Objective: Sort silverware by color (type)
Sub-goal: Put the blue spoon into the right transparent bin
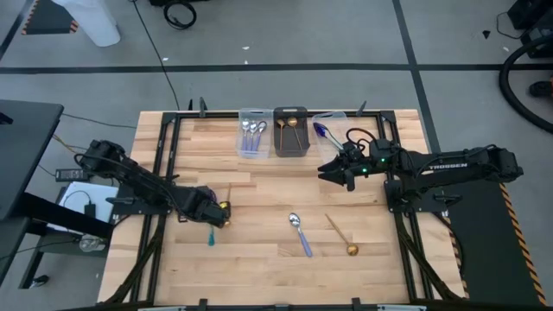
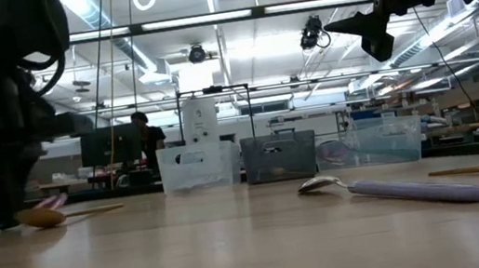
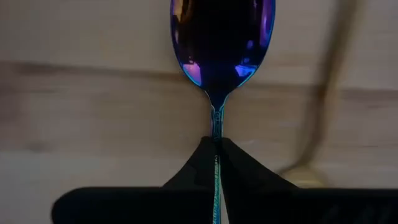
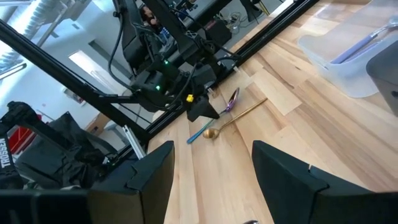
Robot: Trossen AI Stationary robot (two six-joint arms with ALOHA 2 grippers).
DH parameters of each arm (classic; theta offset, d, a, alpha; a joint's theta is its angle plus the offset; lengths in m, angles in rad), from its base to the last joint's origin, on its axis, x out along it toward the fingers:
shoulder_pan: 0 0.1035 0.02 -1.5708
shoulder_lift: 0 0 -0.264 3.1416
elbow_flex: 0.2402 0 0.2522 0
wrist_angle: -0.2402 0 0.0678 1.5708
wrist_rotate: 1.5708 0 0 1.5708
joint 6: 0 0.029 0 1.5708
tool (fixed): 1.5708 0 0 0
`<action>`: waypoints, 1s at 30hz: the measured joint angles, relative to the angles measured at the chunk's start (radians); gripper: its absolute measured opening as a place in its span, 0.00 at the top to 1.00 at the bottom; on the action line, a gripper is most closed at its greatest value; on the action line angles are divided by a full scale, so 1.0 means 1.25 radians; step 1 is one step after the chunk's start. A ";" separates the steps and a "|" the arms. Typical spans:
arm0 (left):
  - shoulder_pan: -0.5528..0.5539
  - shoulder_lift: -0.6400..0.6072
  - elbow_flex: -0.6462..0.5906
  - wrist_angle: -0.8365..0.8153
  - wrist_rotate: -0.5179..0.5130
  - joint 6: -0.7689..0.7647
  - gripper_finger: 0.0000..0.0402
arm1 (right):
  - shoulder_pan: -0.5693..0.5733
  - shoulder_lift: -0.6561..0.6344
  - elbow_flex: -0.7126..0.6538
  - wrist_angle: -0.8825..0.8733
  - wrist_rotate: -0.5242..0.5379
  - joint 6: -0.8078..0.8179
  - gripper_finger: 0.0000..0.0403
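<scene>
On the tabletop (image 1: 259,259), as seen from beside it:
Left gripper (image 1: 212,216): low at the left side, fingers (image 3: 239,171) pinched tight on the thin handle of a rainbow spoon (image 3: 221,50), whose bowl points away from the wrist.
Gold spoon (image 4: 233,119): lying just beside that gripper; whether it touches the rainbow one, I cannot tell.
Right gripper (image 1: 333,172): held in the air right of centre, near the bins, its fingers (image 4: 292,177) partly open with nothing between them.
Loose spoons: a silver spoon (image 1: 300,233) with a pale handle and another gold spoon (image 1: 340,236) lie near each other mid-table, toward the front.
Bins: left bin (image 1: 252,135) holds silver spoons, the dark middle bin (image 1: 290,132) gold ones, the right bin (image 1: 325,128) a rainbow one.
</scene>
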 joint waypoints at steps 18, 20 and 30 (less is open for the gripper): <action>0.003 -0.003 0.000 0.018 -0.039 0.022 0.97 | 0.000 0.000 0.000 -0.002 -0.002 -0.006 0.44; 0.003 -0.004 0.000 0.018 -0.039 0.022 0.97 | 0.000 0.000 0.000 -0.003 0.003 -0.006 0.44; 0.002 -0.012 0.013 0.017 -0.079 0.060 0.97 | 0.000 0.000 0.000 -0.003 0.004 -0.015 0.44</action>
